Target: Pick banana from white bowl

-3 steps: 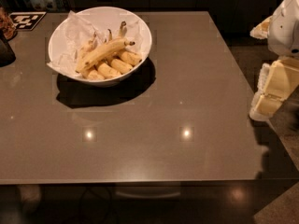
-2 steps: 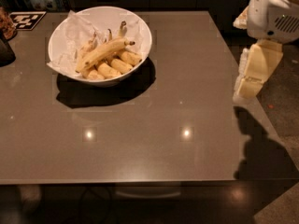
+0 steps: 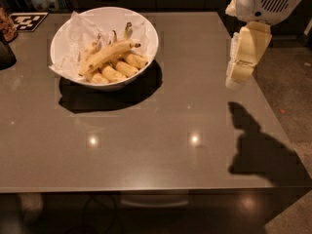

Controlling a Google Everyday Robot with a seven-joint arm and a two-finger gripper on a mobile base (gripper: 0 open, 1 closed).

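The white bowl (image 3: 146, 30) stands at the back left of the grey table, lined with crumpled white paper. The banana (image 3: 106, 55), long, curved and yellow with a dark stem tip, lies on top of several shorter bananas (image 3: 122, 67) in the bowl. My gripper (image 3: 236, 77) hangs at the right side of the table, pointing down, well to the right of the bowl and above the table surface. It holds nothing that I can see.
The grey table (image 3: 146, 140) has its right edge just under the arm and its front edge near the bottom. A black-and-white marker tag (image 3: 28, 21) lies at the back left corner, beside a dark object (image 3: 6, 52) at the left edge.
My arm has moved left from beyond the table's right edge to over its right side, toward the bowl. The bowl and bananas have not moved.
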